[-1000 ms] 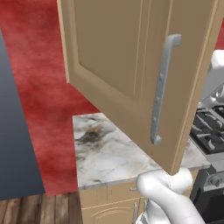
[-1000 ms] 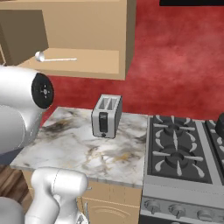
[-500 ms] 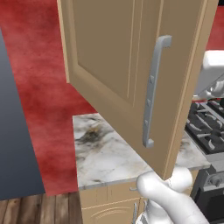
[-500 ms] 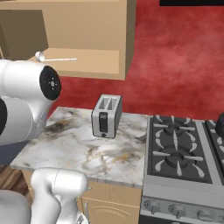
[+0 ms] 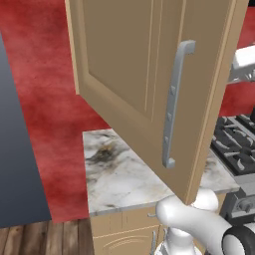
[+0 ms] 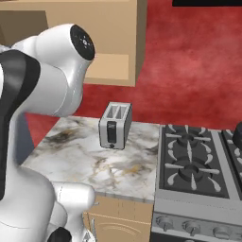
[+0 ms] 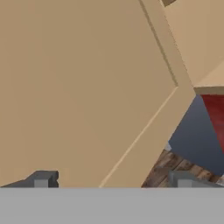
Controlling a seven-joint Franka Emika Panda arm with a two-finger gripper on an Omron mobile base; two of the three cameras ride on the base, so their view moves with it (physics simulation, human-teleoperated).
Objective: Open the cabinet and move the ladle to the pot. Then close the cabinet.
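Hand view looks close along the inner face of the cabinet door, with the gripper spread wide at the bottom edge, fingertips well apart and nothing between them. From the left base view, the cabinet door stands swung out over the marble counter, its long silver bar handle facing the camera. Opening looks done or nearly so; the step in hand appears to be clearing the door and turning toward the shelf. Next, by this reading, the open hand must reach into the cabinet for the ladle, which cannot be made out here, since the arm's big white joint covers much of the opening in the right base view. Further back, a silver toaster sits on the counter beside the stove. A dark shape at the far right edge, likely the pot, sits on the stove, its inside hidden
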